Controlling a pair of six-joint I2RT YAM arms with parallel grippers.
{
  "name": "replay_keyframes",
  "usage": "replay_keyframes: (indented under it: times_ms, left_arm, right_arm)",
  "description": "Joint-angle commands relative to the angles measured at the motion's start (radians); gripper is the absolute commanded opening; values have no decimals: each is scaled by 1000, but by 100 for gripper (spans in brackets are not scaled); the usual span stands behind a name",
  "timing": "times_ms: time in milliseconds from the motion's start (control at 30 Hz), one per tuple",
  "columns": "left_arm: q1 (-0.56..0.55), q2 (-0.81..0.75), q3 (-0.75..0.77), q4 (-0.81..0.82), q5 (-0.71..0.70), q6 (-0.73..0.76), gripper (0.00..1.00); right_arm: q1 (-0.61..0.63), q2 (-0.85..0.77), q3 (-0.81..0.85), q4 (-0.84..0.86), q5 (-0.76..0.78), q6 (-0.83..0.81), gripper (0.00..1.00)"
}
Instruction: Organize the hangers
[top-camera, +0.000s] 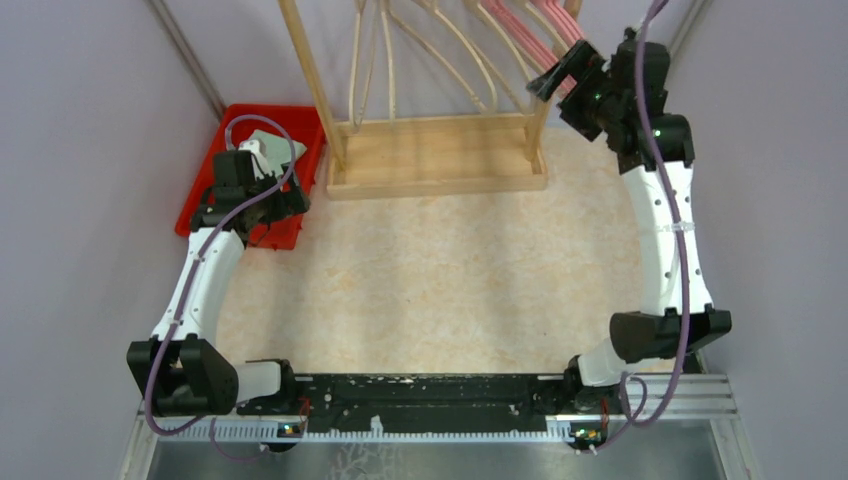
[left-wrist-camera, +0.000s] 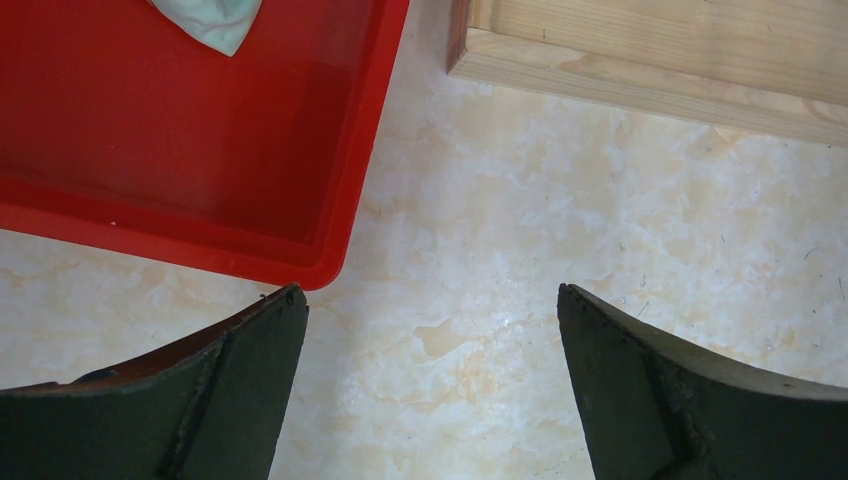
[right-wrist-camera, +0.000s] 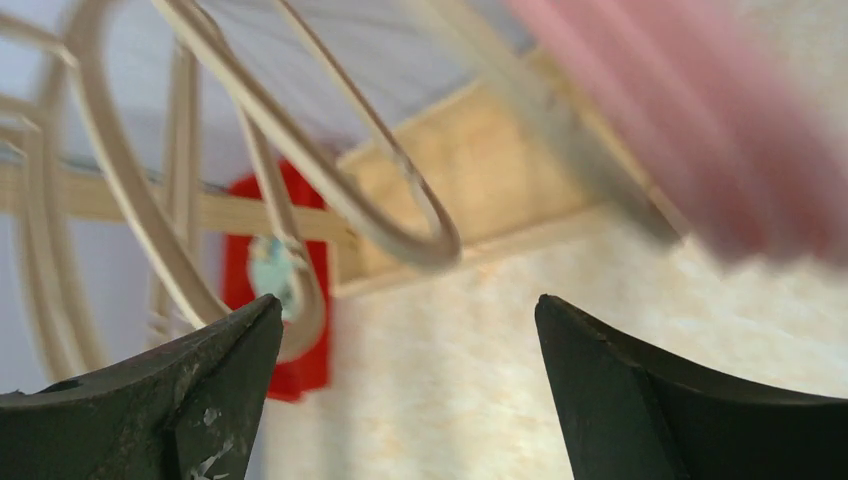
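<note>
Hangers (top-camera: 470, 60) hang from the rack (top-camera: 435, 160) at top centre of the overhead view, their hooks out of frame above. Beige hangers (top-camera: 385, 60) fan from left to middle, and pink hangers (top-camera: 525, 35) are bunched at the upper right. They look only partly grouped by colour, though the count of each cannot be read. Right gripper (top-camera: 548, 82) is up at the pink bunch, just beside it; whether it touches, cannot tell. In its wrist view the fingers (right-wrist-camera: 640, 400) stand apart with nothing between them, pink blur at upper right and beige loops at upper left. Judged: it is lined up to take or shift a pink one, spread so as to straddle the bar. Left gripper (left-wrist-camera: 430, 390) sits low over the table (left-wrist-camera: 520, 230), fingers wide apart and empty, just off the near corner of the red tray (left-wrist-camera: 150, 225). A pale scrap (left-wrist-camera: 210, 20) lies in the tray. The left arm is likely placed there to stay out of the rack's way while the right works.
</note>
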Motion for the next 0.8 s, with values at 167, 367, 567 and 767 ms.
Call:
replay_keyframes:
  times_ms: [167,367,567,767]
  left_arm:
    - [6,23,-34,16,-14,19,100]
    - [2,15,-57,25,-6,8,100]
    - [-12,-2,-71,49,23,2,100]
    - [-20,-8,-75,54,13,-2,100]
  right_arm:
    - [139,-476,-569,59,321,-448,97]
    - [142,-717,-882,129,271,-517,99]
    - [142,-765,-997,151,247,-535,99]
    - [142,-769,-1047,169,270,-558,99]
